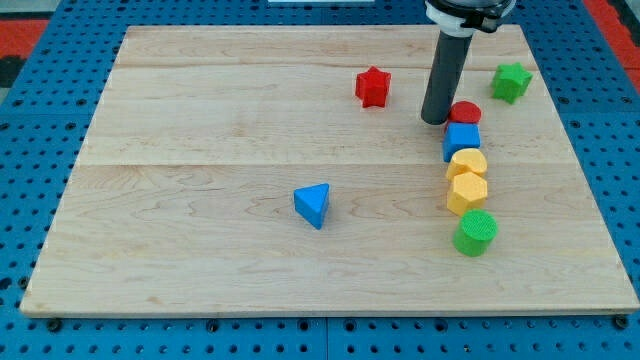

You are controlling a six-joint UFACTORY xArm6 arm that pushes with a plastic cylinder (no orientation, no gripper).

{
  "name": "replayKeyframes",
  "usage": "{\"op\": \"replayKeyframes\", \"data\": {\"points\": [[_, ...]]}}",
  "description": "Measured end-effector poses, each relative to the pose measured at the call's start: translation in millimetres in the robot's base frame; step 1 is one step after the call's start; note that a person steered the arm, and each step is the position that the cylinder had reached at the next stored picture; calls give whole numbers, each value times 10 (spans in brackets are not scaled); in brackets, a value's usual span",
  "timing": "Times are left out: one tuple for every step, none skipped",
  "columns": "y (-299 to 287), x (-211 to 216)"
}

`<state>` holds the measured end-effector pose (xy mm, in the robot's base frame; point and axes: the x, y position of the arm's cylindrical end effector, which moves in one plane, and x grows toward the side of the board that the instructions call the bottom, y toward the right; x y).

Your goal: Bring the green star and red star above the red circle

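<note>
My tip [435, 121] rests on the bench [200, 150], touching the red circle's [465, 112] left side. The green star [511, 82] sits near the bench's right edge; the red star [373, 87] lies left, open board around it. No pincer shows.

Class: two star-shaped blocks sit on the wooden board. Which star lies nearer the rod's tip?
The red star block, left of my tip, is slightly nearer. The green star block sits farther away toward the view's right edge.
</note>
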<state>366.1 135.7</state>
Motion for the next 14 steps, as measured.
{"op": "replayKeyframes", "data": {"points": [[213, -531], [784, -1079], [1249, -983], [1203, -743], [1023, -704], [995, -704], [1340, -772], [1403, -472], [1171, -403], [784, -403], [633, -404], [643, -550], [187, -1128], [-946, -1363]]}}
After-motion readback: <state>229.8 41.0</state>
